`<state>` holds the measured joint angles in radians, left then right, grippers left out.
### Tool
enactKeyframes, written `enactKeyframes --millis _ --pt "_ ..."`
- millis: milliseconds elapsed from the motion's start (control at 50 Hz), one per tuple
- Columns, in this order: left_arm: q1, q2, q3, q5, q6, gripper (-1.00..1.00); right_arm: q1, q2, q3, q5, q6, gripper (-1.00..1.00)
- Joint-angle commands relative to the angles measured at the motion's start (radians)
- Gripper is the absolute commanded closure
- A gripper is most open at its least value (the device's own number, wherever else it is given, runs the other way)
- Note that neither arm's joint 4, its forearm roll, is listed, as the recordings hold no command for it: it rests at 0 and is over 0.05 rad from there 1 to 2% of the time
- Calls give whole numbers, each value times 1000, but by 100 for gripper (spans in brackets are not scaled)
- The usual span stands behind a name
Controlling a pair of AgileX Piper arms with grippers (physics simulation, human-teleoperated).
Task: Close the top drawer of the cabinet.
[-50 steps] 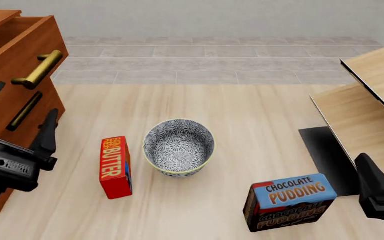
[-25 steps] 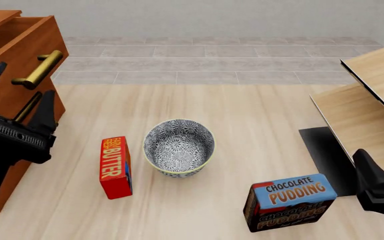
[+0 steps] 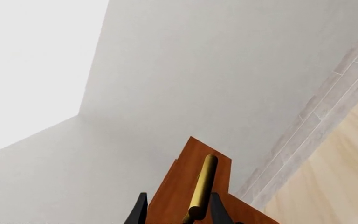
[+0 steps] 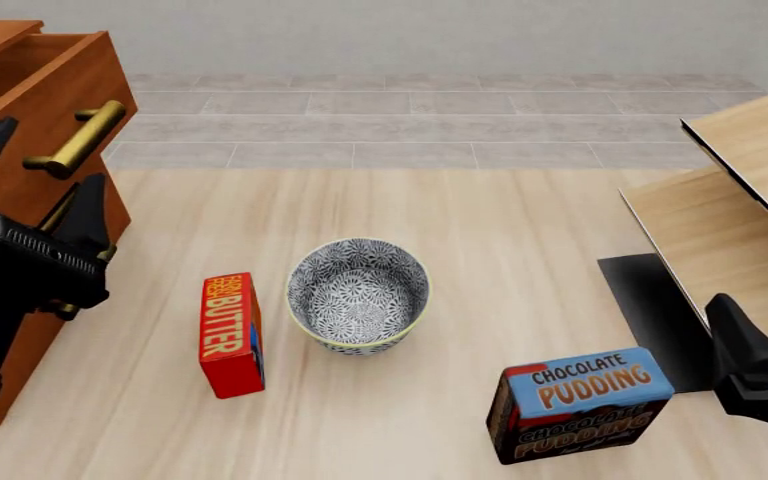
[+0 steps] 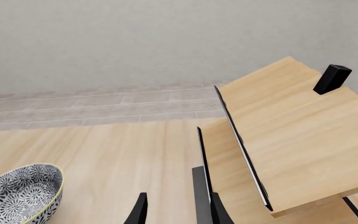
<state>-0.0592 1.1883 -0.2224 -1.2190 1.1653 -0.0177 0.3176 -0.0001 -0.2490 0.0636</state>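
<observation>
Drawer [image 4: 37, 95] juts from cabinet [image 4: 11, 330], brass handle [image 3: 201, 189] between released left pincer [image 4: 31, 185] fingers.

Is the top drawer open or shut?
Open. The top drawer sticks out past the cabinet front below it, handle forward.

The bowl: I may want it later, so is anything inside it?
The bowl looks empty: only its black-and-white patterned inner wall and bottom show in the front view. The right wrist view catches just part of its rim and inside, also bare.
</observation>
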Motion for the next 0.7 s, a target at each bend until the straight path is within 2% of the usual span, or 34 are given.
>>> enactKeyframes --millis 20,320,700 --pt "19 37 -9 -1 4 -100 -2 -10 0 8 4 -100" --pt "29 69 -9 -1 8 -100 -1 -56 0 54 2 -100" --pt "109 86 -36 -1 2 -100 4 -63 0 57 6 -100"
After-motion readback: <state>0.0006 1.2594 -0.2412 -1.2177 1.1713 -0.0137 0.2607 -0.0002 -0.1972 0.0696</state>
